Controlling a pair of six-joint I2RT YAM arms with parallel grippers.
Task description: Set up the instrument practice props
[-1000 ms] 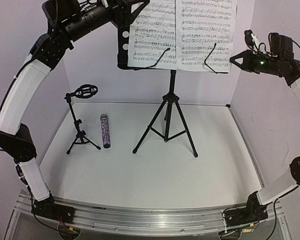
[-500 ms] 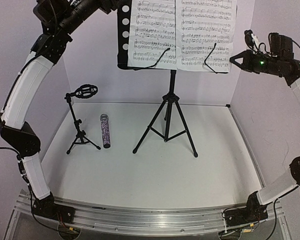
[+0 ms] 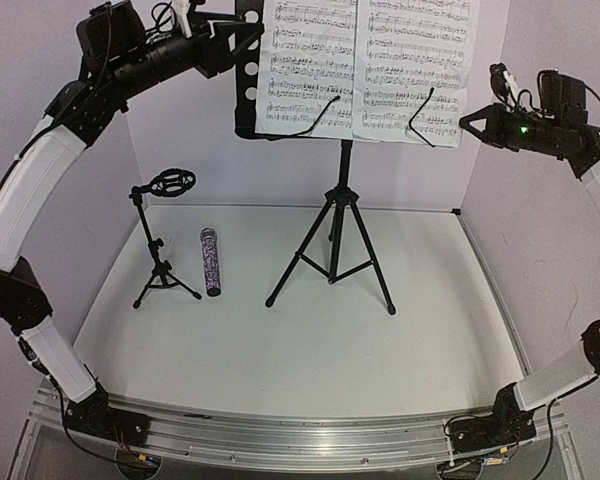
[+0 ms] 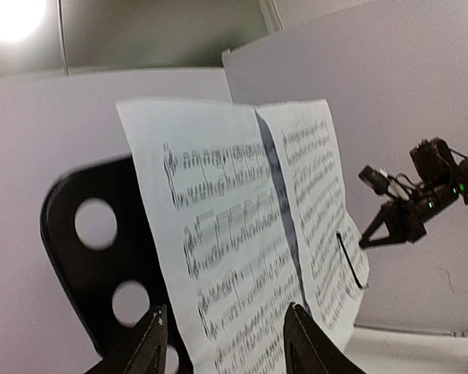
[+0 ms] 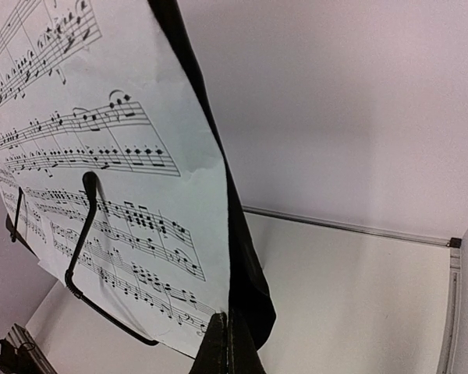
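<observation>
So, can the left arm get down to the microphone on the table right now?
Probably yes: the microphone lies in the open on that side, nothing over it, though the mic stand stands close beside it.

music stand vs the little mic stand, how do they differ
The music stand is far taller than the mic stand. The music stand's desk carries two music sheets; the mic stand's clip is empty, with the microphone lying flat beside it. Both are black tripods standing upright.
</observation>
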